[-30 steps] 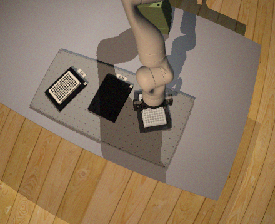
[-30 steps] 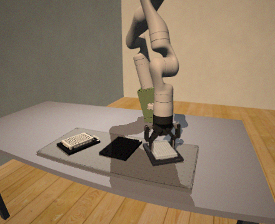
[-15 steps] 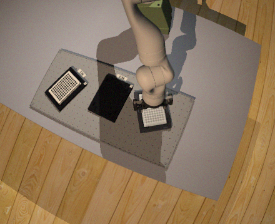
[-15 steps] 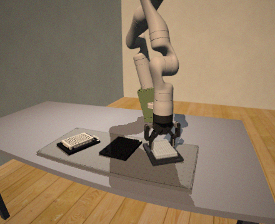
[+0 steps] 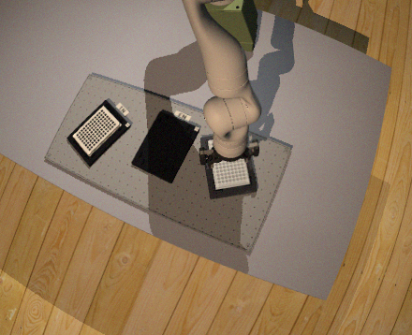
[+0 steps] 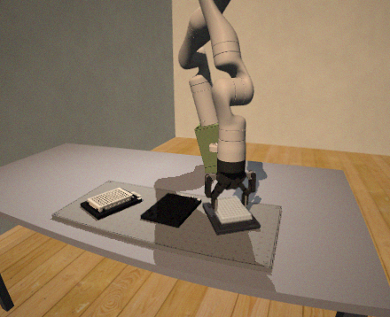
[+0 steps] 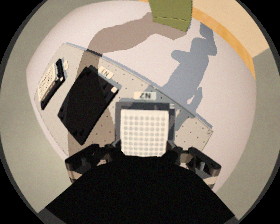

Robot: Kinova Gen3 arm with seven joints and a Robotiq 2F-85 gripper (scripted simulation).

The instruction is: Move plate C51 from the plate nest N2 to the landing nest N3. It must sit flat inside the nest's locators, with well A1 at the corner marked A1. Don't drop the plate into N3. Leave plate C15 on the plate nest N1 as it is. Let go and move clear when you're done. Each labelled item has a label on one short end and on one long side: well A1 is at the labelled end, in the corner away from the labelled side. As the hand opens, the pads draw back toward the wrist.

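Note:
Plate C51 (image 5: 231, 174) is a white well plate on the black nest N2 (image 5: 232, 191) at the right of the baseplate. My gripper (image 5: 228, 158) stands straight above it, its fingers shut on the plate's two long sides near the far end. The plate looks level and low on the nest in the exterior view (image 6: 233, 210). The wrist view shows the plate (image 7: 145, 131) between my fingers. The landing nest N3 (image 5: 166, 146) is a bare black pad in the middle. Plate C15 (image 5: 96, 129) sits on nest N1 (image 5: 88, 151) at the left.
All three nests stand on a grey perforated baseplate (image 5: 124, 196) on the grey table. A green box (image 5: 231, 21) at the arm's base stands behind the nests. The table's front edge runs close below the baseplate.

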